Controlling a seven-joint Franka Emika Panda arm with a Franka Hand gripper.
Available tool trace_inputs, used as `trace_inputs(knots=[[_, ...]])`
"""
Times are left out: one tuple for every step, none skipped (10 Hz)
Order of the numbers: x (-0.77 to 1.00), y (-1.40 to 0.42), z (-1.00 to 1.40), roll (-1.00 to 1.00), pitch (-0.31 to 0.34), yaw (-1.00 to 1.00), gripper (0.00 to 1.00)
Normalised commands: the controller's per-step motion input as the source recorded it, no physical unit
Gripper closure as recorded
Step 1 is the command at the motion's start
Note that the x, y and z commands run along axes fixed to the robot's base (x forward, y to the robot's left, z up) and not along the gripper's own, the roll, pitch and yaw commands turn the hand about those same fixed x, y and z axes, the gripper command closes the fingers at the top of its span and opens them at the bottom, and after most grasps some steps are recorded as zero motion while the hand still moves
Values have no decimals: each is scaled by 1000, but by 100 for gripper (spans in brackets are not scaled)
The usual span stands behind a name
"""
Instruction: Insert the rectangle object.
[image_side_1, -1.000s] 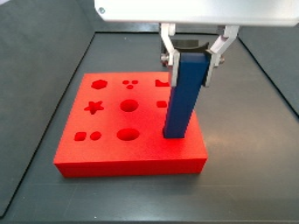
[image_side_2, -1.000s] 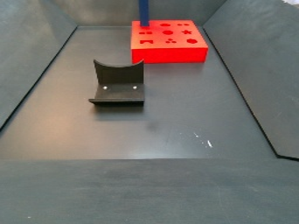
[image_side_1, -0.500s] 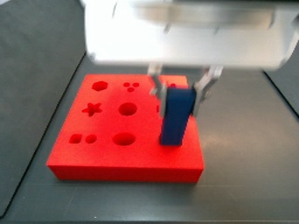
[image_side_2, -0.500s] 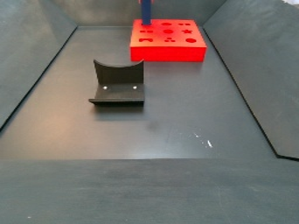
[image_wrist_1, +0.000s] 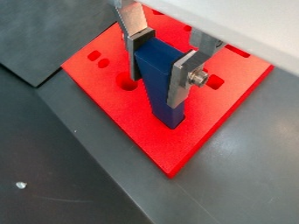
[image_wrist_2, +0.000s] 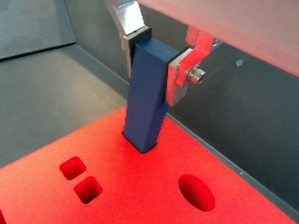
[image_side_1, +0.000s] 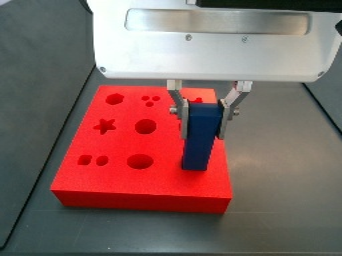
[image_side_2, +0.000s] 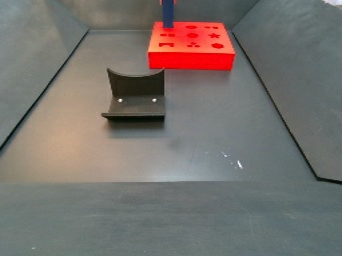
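Observation:
The rectangle object is a blue bar (image_side_1: 201, 135) standing upright in a slot near the right edge of the red block (image_side_1: 120, 172), its lower end sunk into the block. My gripper (image_side_1: 201, 110) is shut on the bar's top, one silver finger on each side. Both wrist views show the bar (image_wrist_1: 162, 87) (image_wrist_2: 146, 101) between the fingers (image_wrist_1: 184, 74) (image_wrist_2: 177, 72), going down into the red block (image_wrist_1: 205, 118) (image_wrist_2: 128, 184). In a side view the block (image_side_2: 191, 50) lies at the far end, with only a bit of the bar (image_side_2: 167, 10) showing.
The red block has several other shaped holes: star, circles, small squares (image_side_1: 91, 158). The fixture (image_side_2: 134, 97) stands on the dark floor, away from the block. Dark walls close in the floor on both sides.
The gripper has come down with the blue bar, and the bar now sits deeper in the red block's slot, showing less height above the block.

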Motion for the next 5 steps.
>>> trace_inputs(knots=[[0, 0, -194, 0, -60, 220, 100], [0, 0, -220, 4, -57, 237, 100], [-89, 0, 0, 0, -43, 46, 100], [0, 0, 0, 0, 10, 0, 100], [0, 0, -20, 0, -27, 0, 100]])
